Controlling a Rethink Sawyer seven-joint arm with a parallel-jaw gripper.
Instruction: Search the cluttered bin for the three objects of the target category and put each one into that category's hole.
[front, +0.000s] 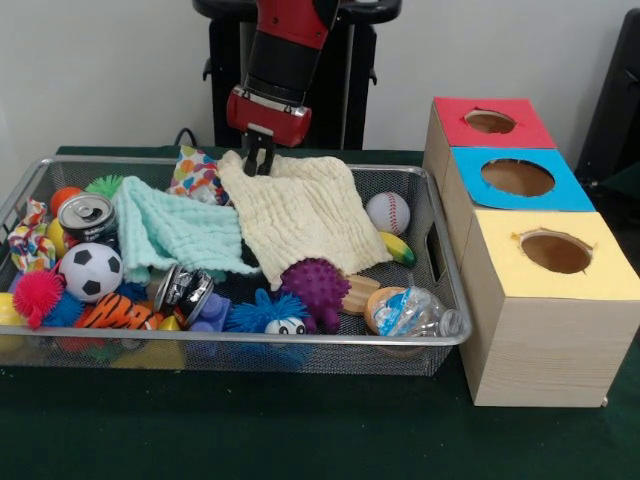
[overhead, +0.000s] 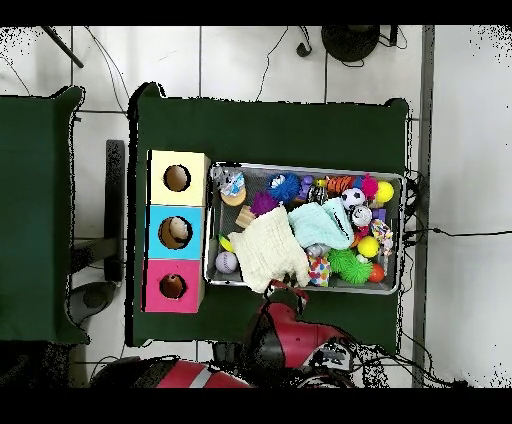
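The wire mesh bin (front: 440, 262) is full of clutter. My gripper (front: 258, 157) is at the bin's far edge, with its fingers closed on the far corner of a cream-yellow cloth (front: 300, 215). That cloth is spread over the middle of the pile. The orange tiger plush (front: 118, 313) lies at the near left, by the soccer ball; it also shows in the overhead view (overhead: 340, 184). The tan-brown and purple plush animals are hidden. The red-surround hole (front: 490, 122) is on the farthest box at the right and also shows in the overhead view (overhead: 172, 286).
A mint cloth (front: 175, 235) lies left of the cream one. Around them are a purple spiky ball (front: 315, 285), a blue spiky ball with eyes (front: 268, 315), a soccer ball (front: 90, 270), a baseball (front: 388, 212) and cans (front: 88, 218). The blue hole (front: 518, 177) and the yellow hole (front: 556, 252) are nearer.
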